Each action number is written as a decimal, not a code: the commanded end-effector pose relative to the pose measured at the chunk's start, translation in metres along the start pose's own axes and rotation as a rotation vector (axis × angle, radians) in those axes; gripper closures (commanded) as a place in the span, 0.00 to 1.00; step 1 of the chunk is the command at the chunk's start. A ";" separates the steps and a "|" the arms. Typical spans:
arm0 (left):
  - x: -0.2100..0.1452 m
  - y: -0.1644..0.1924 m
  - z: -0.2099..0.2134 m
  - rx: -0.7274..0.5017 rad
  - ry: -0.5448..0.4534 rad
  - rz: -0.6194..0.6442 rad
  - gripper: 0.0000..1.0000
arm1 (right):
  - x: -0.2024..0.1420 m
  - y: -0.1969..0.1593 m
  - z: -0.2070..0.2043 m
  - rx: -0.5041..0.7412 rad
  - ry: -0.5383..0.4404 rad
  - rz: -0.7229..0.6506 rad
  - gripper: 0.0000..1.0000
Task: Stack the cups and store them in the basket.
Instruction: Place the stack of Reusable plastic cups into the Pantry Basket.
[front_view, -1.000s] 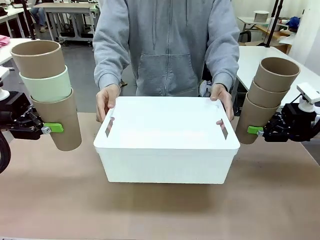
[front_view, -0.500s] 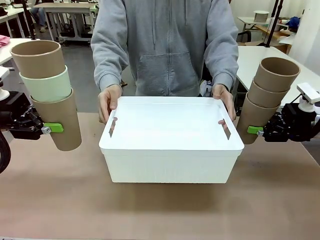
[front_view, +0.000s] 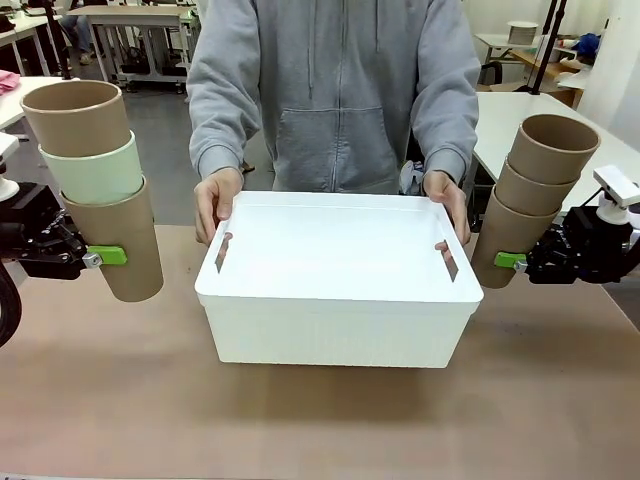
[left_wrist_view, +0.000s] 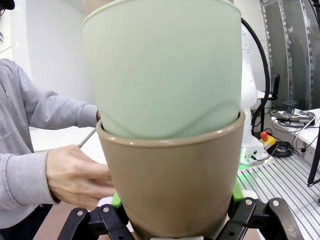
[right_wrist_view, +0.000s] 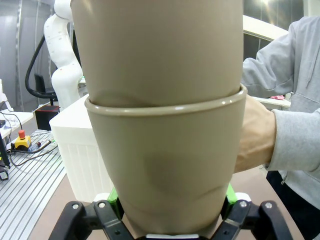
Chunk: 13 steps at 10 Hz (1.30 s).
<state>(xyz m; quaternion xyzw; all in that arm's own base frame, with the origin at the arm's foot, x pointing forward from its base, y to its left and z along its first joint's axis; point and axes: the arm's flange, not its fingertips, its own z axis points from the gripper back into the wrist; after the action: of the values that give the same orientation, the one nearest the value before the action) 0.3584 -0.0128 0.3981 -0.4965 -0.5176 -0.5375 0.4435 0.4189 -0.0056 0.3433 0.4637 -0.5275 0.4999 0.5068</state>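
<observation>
**A:** Entry one: the basket?

**B:** White plastic basket, centre of the frame, held just above the brown table. There is a slot handle cut-out in each short side. A person holds its far corners, one hand at the far left and the other hand at the far right.

**A:** Entry two: left edge of the frame?

**B:** Left stack: three nested paper cups, kraft brown at the bottom and top with a mint green cup between them. It is held clear of the table, mouths up, leaning a little to the upper left. The left tool pinches the bottom cup low on its wall, with green pads against opposite sides.

**A:** Entry three: right edge?

**B:** Right stack: three nested kraft brown cups, tilted towards the upper right. It is off the table, near the basket's right end. The right tool is clamped on the bottom cup. In the right wrist view that cup's wall is smooth between the pads.
</observation>
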 end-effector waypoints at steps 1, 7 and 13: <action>0.005 -0.001 -0.001 -0.003 -0.003 0.008 0.14 | 0.004 0.000 -0.001 0.002 -0.002 0.009 0.16; 0.005 -0.001 -0.001 -0.003 -0.003 0.008 0.14 | 0.004 0.000 -0.001 0.002 -0.002 0.009 0.16; 0.005 -0.001 -0.001 -0.003 -0.003 0.008 0.14 | 0.073 0.028 -0.003 0.015 0.050 0.001 0.16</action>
<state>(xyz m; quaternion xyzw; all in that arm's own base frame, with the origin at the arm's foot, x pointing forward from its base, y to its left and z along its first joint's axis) 0.3585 -0.0129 0.3979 -0.4967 -0.5175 -0.5374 0.4435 0.4085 -0.0030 0.3791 0.4590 -0.5259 0.5137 0.4989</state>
